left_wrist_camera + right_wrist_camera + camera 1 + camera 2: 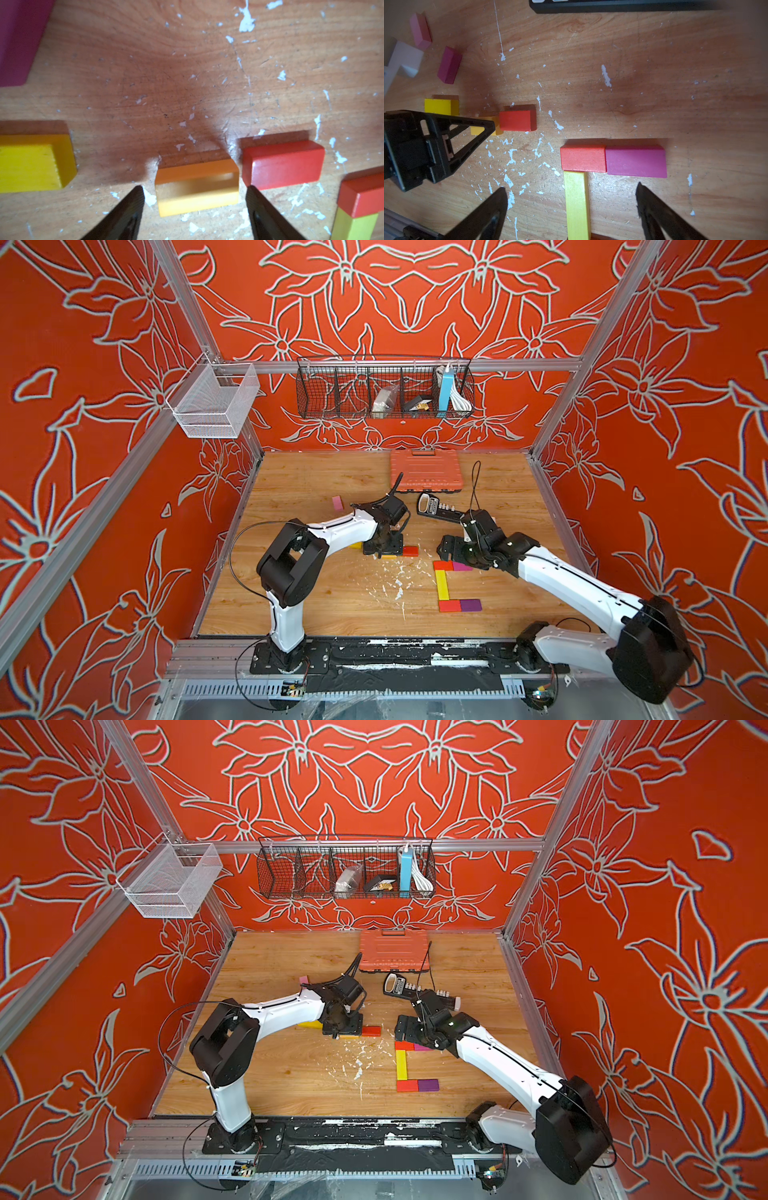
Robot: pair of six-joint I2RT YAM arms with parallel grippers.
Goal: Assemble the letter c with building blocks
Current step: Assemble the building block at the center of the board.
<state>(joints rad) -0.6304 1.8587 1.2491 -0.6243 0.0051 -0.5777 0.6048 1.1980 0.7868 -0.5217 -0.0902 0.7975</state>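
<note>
While my left gripper (194, 188) hung low over the wooden table (187, 83), its jaws stood apart. The orange block (197, 199) lay flat directly between them. A sliver of bare wood showed at each of its ends, so I held nothing.

Just outside the jaw nearer my right arm sat a loose red block (282, 164), so close to the orange one that I could not tell whether they touched. A spare yellow block (35, 164) lay apart from the opposite jaw.

My right gripper (571, 187) was spread wide and empty above the letter. Just ahead of its fingertips a corner red block (583, 159) butted against a magenta block (635, 162). The long yellow block (577, 207) ran back under the jaws. At its other end, towards that arm's base, a lower red block (450, 605) and a purple block (471, 605) closed the shape in a top view.

I judged the orange block to be rigid, light and smoothly painted, so probably a little slippery. Its flat end faces looked like the place to pinch, square and low. The tight spot was the finger beside the loose red block, which a careless squeeze could shove.
</note>
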